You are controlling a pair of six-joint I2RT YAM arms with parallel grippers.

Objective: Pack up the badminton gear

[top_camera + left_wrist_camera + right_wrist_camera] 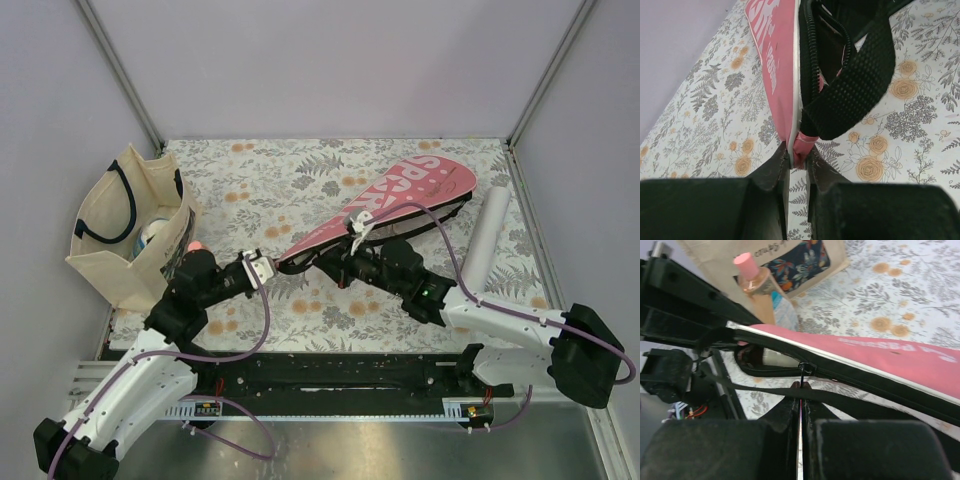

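The pink cover (400, 205) lettered "SPORT" lies diagonally mid-table. My left gripper (262, 265) is shut on the cover's narrow end (799, 145), pink cloth and white trim between the fingers. My right gripper (352, 242) is shut on the zipper pull (804, 371) on the cover's black edge, which gapes open to the left of the pull. The black strap (860, 80) hangs loose under the cover (880, 352). A racket's pale handle (775, 357) shows inside the opening. The long white tube (485, 235) lies on the table at the right.
The beige tote bag (125, 225) with navy handles stands at the left edge. The orange bottle with pink cap (752, 277) stands beside it, near my left arm. Metal frame posts rise at the back corners of the floral table (300, 170).
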